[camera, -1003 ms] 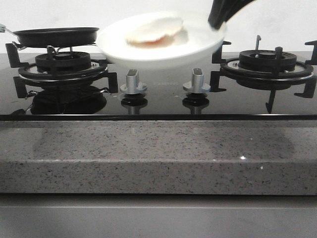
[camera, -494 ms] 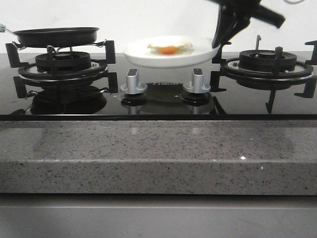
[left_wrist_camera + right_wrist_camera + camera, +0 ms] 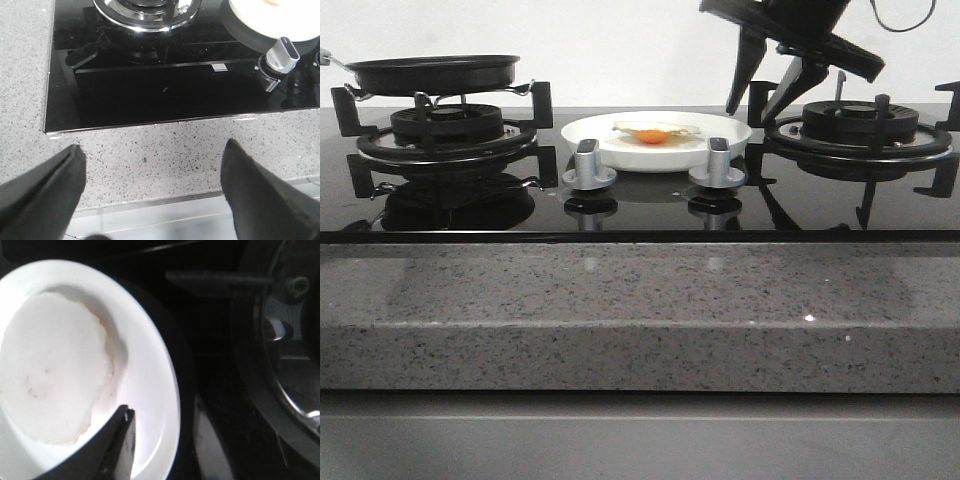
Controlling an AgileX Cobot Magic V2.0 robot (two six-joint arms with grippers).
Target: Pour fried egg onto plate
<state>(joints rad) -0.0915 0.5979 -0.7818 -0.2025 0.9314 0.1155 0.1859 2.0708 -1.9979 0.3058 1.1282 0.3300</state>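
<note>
The white plate (image 3: 620,145) rests flat on the black glass hob between the two burners, just behind the knobs. The fried egg (image 3: 651,134) lies on it, orange yolk down. In the right wrist view the plate (image 3: 150,365) and the egg's white (image 3: 50,370) fill one side. My right gripper (image 3: 750,113) is open and empty, hanging just above the plate's right rim with its fingers straddling it; in its own view (image 3: 165,440) one finger (image 3: 117,440) is over the plate. My left gripper (image 3: 152,150) is open and empty over the speckled counter's front edge.
An empty black frying pan (image 3: 435,72) sits on the left burner (image 3: 445,125). The right burner (image 3: 860,125) stands close beside my right gripper. Two silver knobs (image 3: 588,165) (image 3: 718,163) stand in front of the plate. The grey stone counter (image 3: 640,310) runs along the front.
The plate with the egg came down from mid-air and now rests on the hob. My right gripper came down with it, let go of its right rim and opened.
</note>
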